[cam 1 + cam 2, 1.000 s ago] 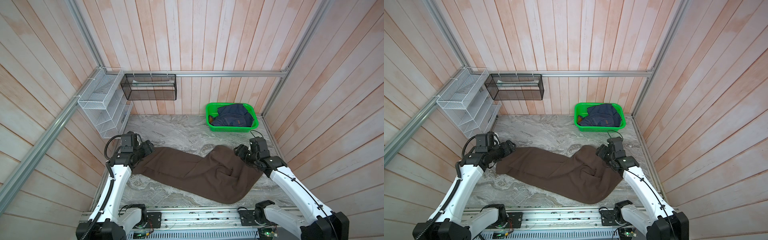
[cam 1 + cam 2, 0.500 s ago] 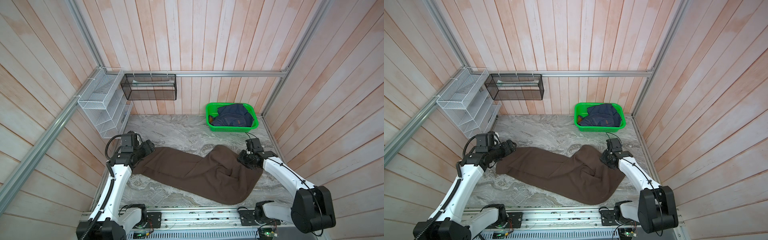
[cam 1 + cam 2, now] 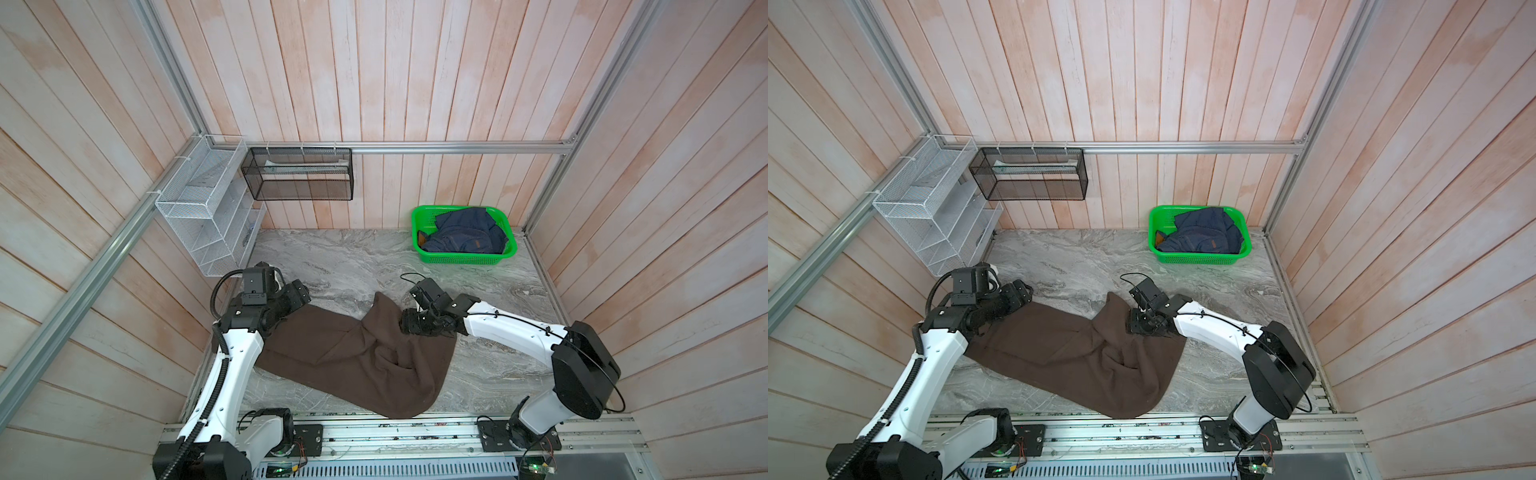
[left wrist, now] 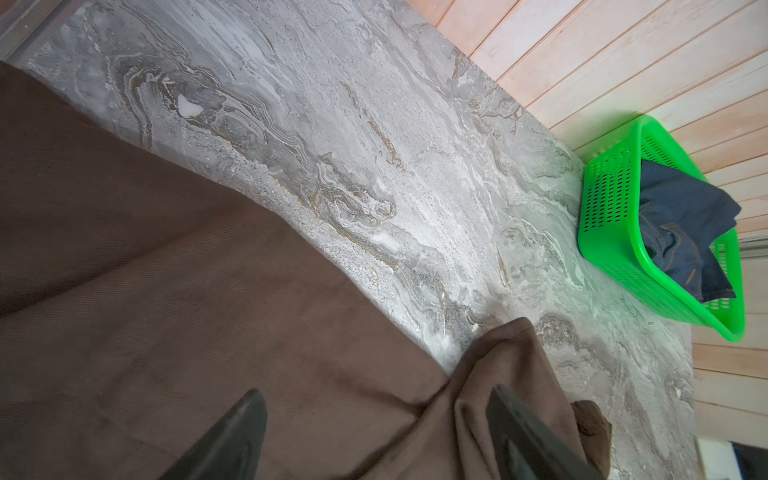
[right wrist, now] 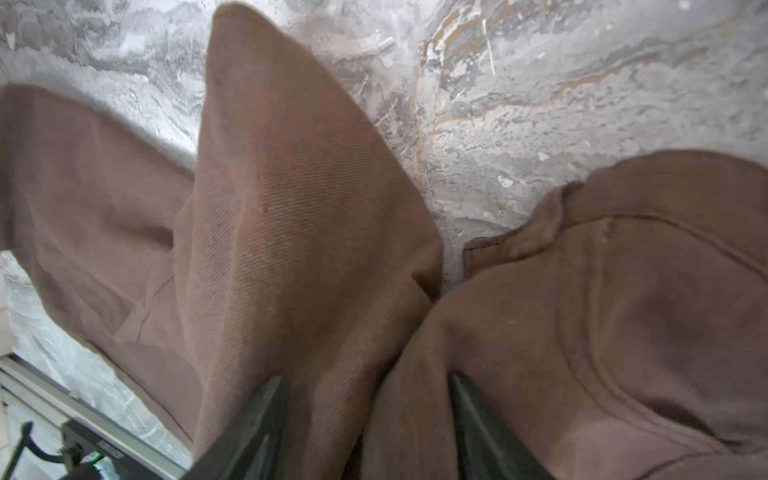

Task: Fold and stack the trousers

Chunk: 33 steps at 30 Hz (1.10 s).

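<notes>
Top views both show you the trousers (image 3: 353, 353) spread and crumpled on the marble tabletop (image 3: 340, 257), well apart from the green basket (image 3: 461, 259), on its near side. Your right gripper (image 5: 361, 386) is over the trouser end closer to the basket, jaws apart above a ridge of cloth. Your left gripper (image 4: 376, 395) sits over the end farthest from the basket, jaws wide above flat cloth. Navy denim (image 3: 465, 235) lies in the basket.

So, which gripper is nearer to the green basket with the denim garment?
Right. The right gripper is at the bunched end of the brown trousers, just in front of the green basket. The left gripper is at the trousers' opposite end, far to the basket's left.
</notes>
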Each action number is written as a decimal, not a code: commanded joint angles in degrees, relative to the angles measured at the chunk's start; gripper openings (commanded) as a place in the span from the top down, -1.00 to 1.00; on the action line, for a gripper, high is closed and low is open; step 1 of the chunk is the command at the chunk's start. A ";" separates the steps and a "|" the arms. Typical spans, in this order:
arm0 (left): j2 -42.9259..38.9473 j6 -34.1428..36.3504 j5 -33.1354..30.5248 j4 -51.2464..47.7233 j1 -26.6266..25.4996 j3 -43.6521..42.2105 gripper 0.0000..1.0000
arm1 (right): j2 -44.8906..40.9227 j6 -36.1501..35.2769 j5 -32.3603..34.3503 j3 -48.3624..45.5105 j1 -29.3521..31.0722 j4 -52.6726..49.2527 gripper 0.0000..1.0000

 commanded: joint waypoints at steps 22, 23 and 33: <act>-0.66 0.70 -0.03 -0.79 0.35 0.39 -0.72 | -21.47 7.70 -11.66 -31.45 -24.64 13.66 -0.48; -0.72 0.74 -0.08 -1.00 0.35 0.51 -0.71 | -20.45 7.41 -12.42 -31.69 -24.65 14.58 -0.48; -1.41 0.81 -0.90 -1.73 0.35 0.96 -0.72 | -12.71 6.42 -16.83 -32.55 -24.76 22.63 -0.30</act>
